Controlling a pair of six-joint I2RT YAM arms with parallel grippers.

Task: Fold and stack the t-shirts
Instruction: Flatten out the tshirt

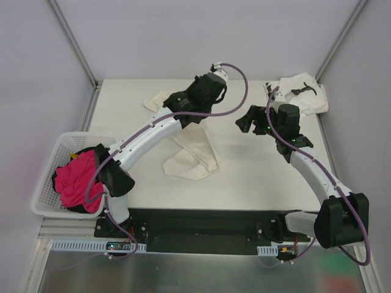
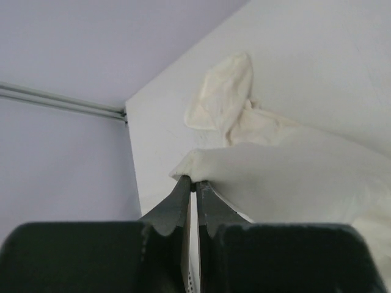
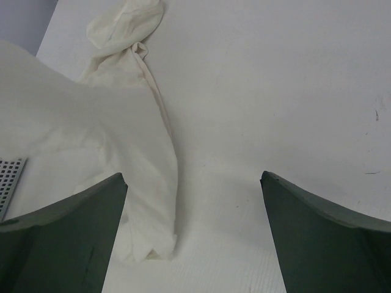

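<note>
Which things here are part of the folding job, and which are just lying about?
Part of the job:
cream t-shirt, pinched in the shut left gripper
white printed t-shirt, far right corner
right gripper, open

white basket on the left
pink cloth inside it

Lying about:
nothing

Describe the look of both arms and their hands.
Both the left arm and right arm have white link shells with black joint housings, and a purple cable runs along each. The left hand and right hand carry dark green-grey, tapering flat fingers.
</note>
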